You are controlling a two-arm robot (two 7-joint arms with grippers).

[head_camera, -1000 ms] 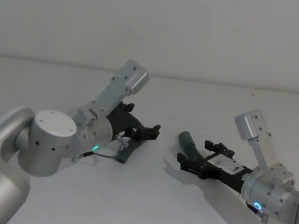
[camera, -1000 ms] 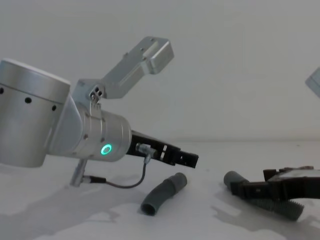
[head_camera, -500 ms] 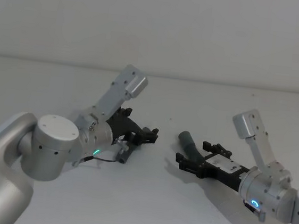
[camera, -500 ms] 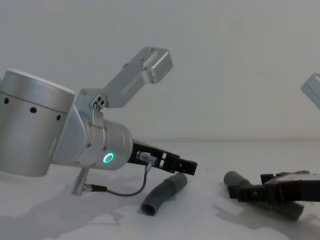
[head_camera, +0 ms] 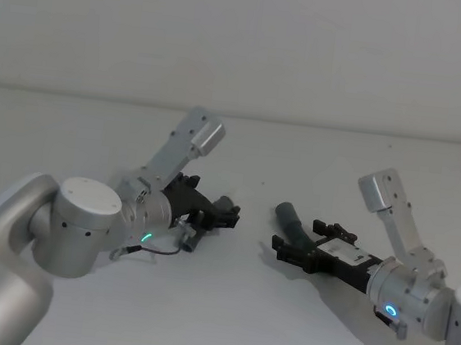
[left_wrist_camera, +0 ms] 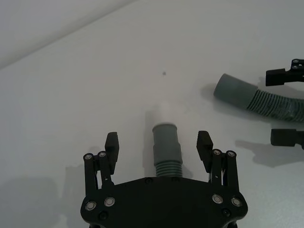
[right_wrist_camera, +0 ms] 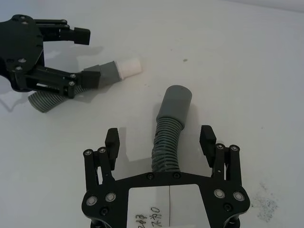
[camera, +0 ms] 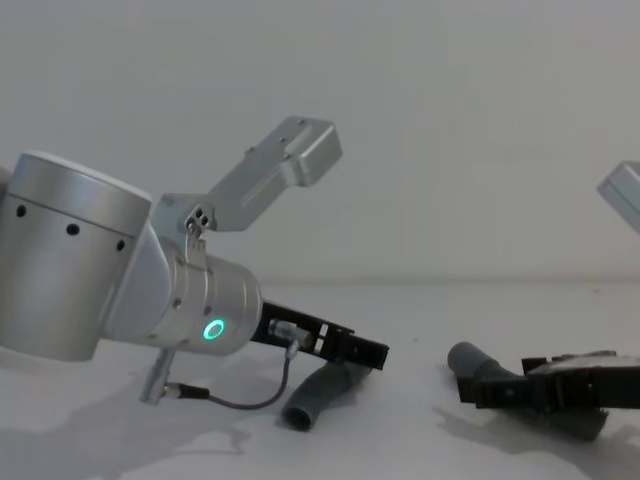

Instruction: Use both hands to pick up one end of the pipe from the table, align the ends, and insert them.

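Both arms lower than 1 s ago, 2 hoses flat on table [head_camera: 223, 320]. Now left gripper [left_wrist_camera: 158, 140] released, fingers flanking short hose [left_wrist_camera: 167, 148] at cuff; right gripper [right_wrist_camera: 159, 134] released, flanking long hose [right_wrist_camera: 166, 142] ribs behind cuff. Judgement: centre first, clench near cuffs, lift level so ends stay aimed.

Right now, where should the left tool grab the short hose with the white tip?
Take the short hose by its smooth grey cuff, just behind the white tip, pinching from both sides. The left tool straddles that spot, fingers open, and the round cuff probably holds shape better than the bendy ribbed part.
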